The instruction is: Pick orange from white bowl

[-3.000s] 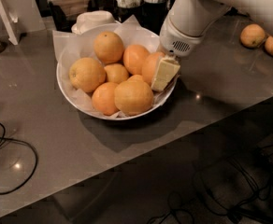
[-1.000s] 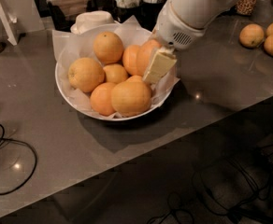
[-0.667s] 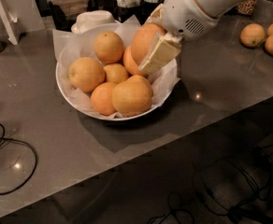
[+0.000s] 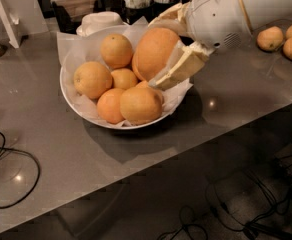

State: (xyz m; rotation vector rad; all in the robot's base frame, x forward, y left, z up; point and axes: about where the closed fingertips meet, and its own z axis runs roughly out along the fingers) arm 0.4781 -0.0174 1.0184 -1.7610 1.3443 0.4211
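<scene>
Orange (image 4: 151, 46) risen clear of the pile since last look; gripper (image 4: 157, 54) fingers clamp it, white bowl (image 4: 117, 126) below them.

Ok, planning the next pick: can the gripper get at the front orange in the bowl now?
Probably not: the gripper, over the white bowl, is shut on the large orange. The front orange itself lies uncovered.

Gripper (image 4: 158, 51) at 2 o'clock of the white bowl (image 4: 71, 98) grips the orange (image 4: 150, 54), which hides most of its far finger. Arm (image 4: 221, 9) cut off at top edge.
</scene>
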